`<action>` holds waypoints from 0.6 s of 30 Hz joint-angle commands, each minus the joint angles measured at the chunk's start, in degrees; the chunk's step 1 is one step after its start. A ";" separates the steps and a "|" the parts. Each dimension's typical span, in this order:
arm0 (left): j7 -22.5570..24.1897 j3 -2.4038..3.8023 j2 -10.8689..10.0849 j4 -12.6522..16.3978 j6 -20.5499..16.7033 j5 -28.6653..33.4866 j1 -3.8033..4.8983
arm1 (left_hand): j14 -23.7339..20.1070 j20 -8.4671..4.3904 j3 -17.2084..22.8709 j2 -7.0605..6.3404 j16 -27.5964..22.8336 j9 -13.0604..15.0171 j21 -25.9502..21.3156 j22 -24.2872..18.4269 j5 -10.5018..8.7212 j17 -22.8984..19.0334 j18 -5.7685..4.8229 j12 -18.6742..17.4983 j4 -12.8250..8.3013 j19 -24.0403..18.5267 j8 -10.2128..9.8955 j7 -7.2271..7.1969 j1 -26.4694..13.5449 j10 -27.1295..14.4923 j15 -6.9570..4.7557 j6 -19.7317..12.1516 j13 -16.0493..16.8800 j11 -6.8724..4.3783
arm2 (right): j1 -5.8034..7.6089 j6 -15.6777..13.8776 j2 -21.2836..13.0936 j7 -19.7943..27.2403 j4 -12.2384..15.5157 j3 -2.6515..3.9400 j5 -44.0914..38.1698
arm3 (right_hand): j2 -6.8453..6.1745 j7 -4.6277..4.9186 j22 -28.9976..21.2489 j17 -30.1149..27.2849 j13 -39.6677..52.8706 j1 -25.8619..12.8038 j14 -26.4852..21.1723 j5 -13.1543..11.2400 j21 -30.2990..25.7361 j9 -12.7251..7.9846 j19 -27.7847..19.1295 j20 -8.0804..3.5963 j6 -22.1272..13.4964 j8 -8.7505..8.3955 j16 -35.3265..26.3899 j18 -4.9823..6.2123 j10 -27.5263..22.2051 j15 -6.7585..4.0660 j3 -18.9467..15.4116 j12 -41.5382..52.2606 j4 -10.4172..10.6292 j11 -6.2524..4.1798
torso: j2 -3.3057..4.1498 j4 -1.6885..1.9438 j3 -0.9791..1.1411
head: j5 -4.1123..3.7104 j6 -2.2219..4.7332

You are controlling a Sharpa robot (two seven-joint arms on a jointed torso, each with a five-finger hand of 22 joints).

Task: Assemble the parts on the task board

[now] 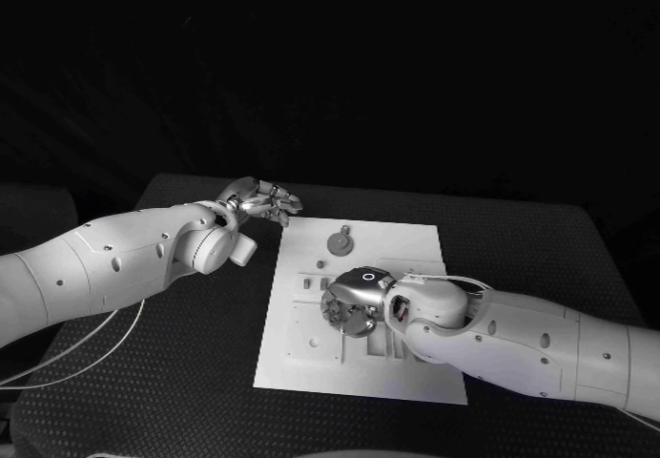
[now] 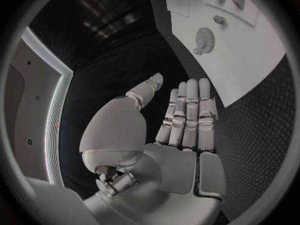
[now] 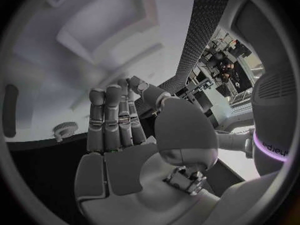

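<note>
Covering the black table (image 1: 165,382), a textured mat carries the white task board (image 1: 413,243) at its middle. Above the board's near half hangs the right hand (image 1: 354,303), fingers bent and side by side, holding nothing. A grey gear part (image 1: 339,245) lies farther up the board. Past the board's far left corner hovers the left hand (image 1: 261,202), fingers extended, empty.

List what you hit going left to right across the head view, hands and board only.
left hand → task board → right hand. The left hand hangs just off the board's far left corner; the right hand is over the board's middle.
</note>
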 commanded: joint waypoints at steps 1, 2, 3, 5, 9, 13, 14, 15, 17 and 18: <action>0.17 0.05 -0.04 0.16 0.64 0.29 0.23 | -0.07 0.31 -0.19 -0.15 -0.40 -0.06 -0.32 -0.09 -0.07 0.08 0.59 -0.29 0.04 0.07 0.05 -0.14 -0.37 -0.46 0.31 -0.37 -0.06 -0.06 | -0.17 -1.93 -0.15 -0.40 -0.32 -0.14 1.03 | -1.27 0.80 -0.11 0.13 -0.78 -0.01 -0.16 0.05 -0.44 -0.25 -0.58 0.08 -1.44 -0.64 -0.28 2.51 -1.56 0.62 -0.22 -1.09 0.25 0.83 | -0.01 0.00 0.03 | -0.05 0.07; 0.15 0.05 -0.08 0.16 0.59 0.38 0.23 | -0.08 0.33 -0.23 -0.16 -0.43 -0.07 -0.34 -0.10 -0.09 0.10 0.57 -0.29 0.12 0.06 0.05 -0.12 -0.47 -0.50 0.33 -0.39 -0.06 -0.04 | -0.17 -2.61 -0.14 -0.57 -0.35 -0.14 0.71 | -1.82 1.04 -0.12 0.18 -0.87 -0.13 -0.28 0.03 -0.49 -0.35 -0.66 0.14 -1.97 -0.91 -0.31 2.51 -2.03 0.81 -0.32 -1.38 0.26 1.00 | -0.01 0.00 0.03 | -0.05 0.07; 0.16 0.05 -0.10 0.16 0.59 0.40 0.23 | -0.09 0.36 -0.32 -0.12 -0.49 -0.10 -0.39 -0.10 -0.15 0.16 0.56 -0.28 0.37 0.06 0.03 -0.07 -0.75 -0.55 0.36 -0.47 -0.07 -0.01 | -0.17 -2.68 -0.18 -0.81 -0.31 -0.14 0.59 | -2.48 1.32 -0.15 0.23 -0.94 -0.03 -0.59 0.04 -0.64 -0.42 -0.91 0.22 -2.45 -1.13 -0.42 2.51 -2.48 1.02 -0.30 -1.67 0.21 1.20 | -0.01 -0.02 0.04 | -0.07 0.06; 0.15 0.05 -0.10 0.11 0.54 0.40 0.23 | -0.09 0.37 -0.41 -0.13 -0.54 -0.13 -0.44 -0.10 -0.19 0.21 0.56 -0.29 0.58 0.06 -0.01 -0.02 -1.00 -0.64 0.38 -0.59 -0.08 0.02 | -0.16 -3.14 -0.35 -1.19 -0.37 -0.14 0.59 | -3.60 1.45 -0.17 0.33 -0.95 0.31 -1.21 0.04 -0.89 -0.41 -1.46 0.40 -2.75 -1.22 -0.61 2.45 -2.80 1.24 -0.27 -1.90 0.12 1.41 | -0.02 -0.04 0.03 | -0.12 0.11; 0.16 0.04 -0.15 0.13 0.57 0.40 0.23 | -0.11 0.36 -0.40 -0.18 -0.58 -0.15 -0.47 -0.10 -0.19 0.24 0.58 -0.30 0.58 0.04 -0.02 -0.01 -0.96 -0.69 0.37 -0.64 -0.09 0.03 | -0.16 -3.47 -0.65 -1.09 -0.69 -0.14 0.67 | -5.18 2.11 -0.17 0.66 -1.16 0.34 -2.74 0.03 -1.43 -0.56 -2.75 1.00 -4.28 -1.82 -0.88 2.25 -4.25 1.95 -0.30 -2.80 0.36 2.12 | -0.02 -0.01 0.01 | -0.24 0.21; 0.11 0.04 -0.27 0.15 0.55 0.41 0.23 | -0.12 0.38 -0.48 -0.21 -0.64 -0.16 -0.53 -0.09 -0.24 0.31 0.57 -0.28 0.75 0.03 -0.01 0.01 -1.15 -0.75 0.39 -0.69 -0.10 0.05 | -0.14 -4.13 -1.27 -1.09 -0.77 -0.14 0.86 | -5.65 2.17 -0.15 0.89 -1.32 0.43 -3.93 0.04 -1.83 -0.50 -3.80 1.47 -4.77 -1.86 -1.11 2.12 -5.22 2.42 -0.23 -3.44 0.41 2.60 | -0.01 0.02 0.04 | -0.26 0.24; 0.10 0.04 -0.32 0.14 0.54 0.41 0.23 | -0.12 0.39 -0.49 -0.22 -0.65 -0.17 -0.54 -0.09 -0.24 0.32 0.57 -0.28 0.76 0.03 -0.01 0.02 -1.16 -0.75 0.39 -0.70 -0.10 0.05 | -0.12 -4.44 -1.49 -0.97 -0.65 -0.14 0.93 | -5.71 2.20 -0.14 0.93 -1.36 0.47 -3.99 0.04 -1.84 -0.50 -3.86 1.51 -4.84 -1.87 -1.09 2.13 -5.33 2.49 -0.22 -3.52 0.41 2.67 | -0.01 0.02 0.04 | -0.26 0.24; 0.10 0.04 -0.35 0.13 0.53 0.42 0.23 | -0.12 0.39 -0.50 -0.23 -0.65 -0.17 -0.54 -0.09 -0.25 0.32 0.57 -0.28 0.78 0.02 -0.01 0.02 -1.18 -0.76 0.39 -0.71 -0.10 0.05 | -0.10 -4.58 -1.77 -0.87 -0.46 -0.14 1.04 | -5.73 2.21 -0.13 0.94 -1.37 0.47 -4.01 0.04 -1.84 -0.50 -3.88 1.52 -4.85 -1.87 -1.08 2.14 -5.35 2.50 -0.22 -3.53 0.41 2.68 | -0.01 0.03 0.04 | -0.29 0.32; 0.12 0.04 -0.41 0.15 0.57 0.42 0.23 | -0.13 0.39 -0.50 -0.24 -0.66 -0.17 -0.55 -0.09 -0.26 0.34 0.57 -0.27 0.80 0.02 -0.01 0.02 -1.19 -0.77 0.39 -0.71 -0.10 0.05 | 0.13 -5.37 -2.78 -0.48 0.30 -0.13 1.63 | -5.72 2.19 -0.12 0.98 -1.37 0.53 -4.01 0.04 -1.82 -0.48 -3.89 1.54 -4.83 -1.83 -1.05 2.15 -5.35 2.52 -0.19 -3.55 0.41 2.69 | -0.02 0.00 0.05 | -0.34 0.42; 0.14 0.04 -0.44 0.16 0.58 0.42 0.23 | -0.13 0.39 -0.50 -0.24 -0.66 -0.17 -0.55 -0.09 -0.26 0.34 0.57 -0.27 0.80 0.02 0.00 0.02 -1.19 -0.77 0.39 -0.71 -0.10 0.05 | 0.23 -5.67 -3.03 -0.36 0.48 -0.13 1.86 | -5.71 2.18 -0.11 0.99 -1.37 0.55 -4.01 0.04 -1.81 -0.47 -3.89 1.55 -4.81 -1.81 -1.03 2.16 -5.34 2.52 -0.19 -3.55 0.41 2.69 | -0.02 -0.01 0.05 | -0.37 0.48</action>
